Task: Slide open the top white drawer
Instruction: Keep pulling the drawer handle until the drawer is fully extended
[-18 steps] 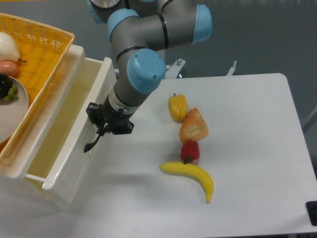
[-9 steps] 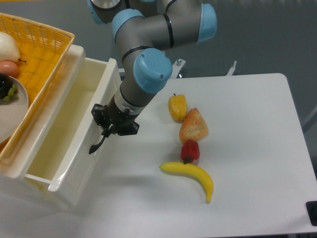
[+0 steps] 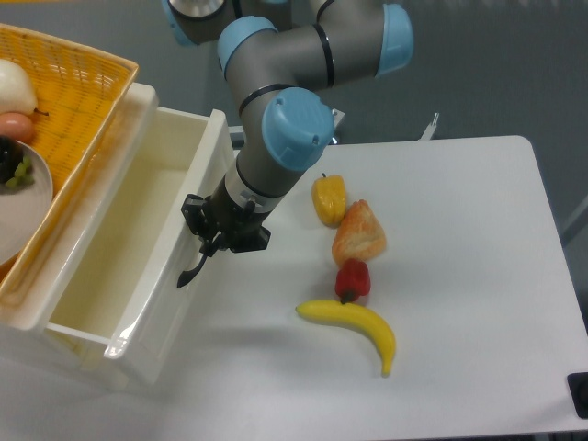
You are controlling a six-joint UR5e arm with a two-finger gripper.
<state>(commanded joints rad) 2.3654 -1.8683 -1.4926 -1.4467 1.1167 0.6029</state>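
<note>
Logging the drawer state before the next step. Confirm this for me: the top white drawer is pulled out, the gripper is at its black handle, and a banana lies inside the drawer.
One thing is wrong. The camera view shows the top white drawer pulled out and the gripper at its black handle, but the banana lies on the table, below the red pepper. No fruit shows inside the drawer.

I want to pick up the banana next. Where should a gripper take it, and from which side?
Probably at the thick middle of the banana, from straight above, jaws across its width: it lies flat on the table, and the red pepper crowds its upper side.
</note>
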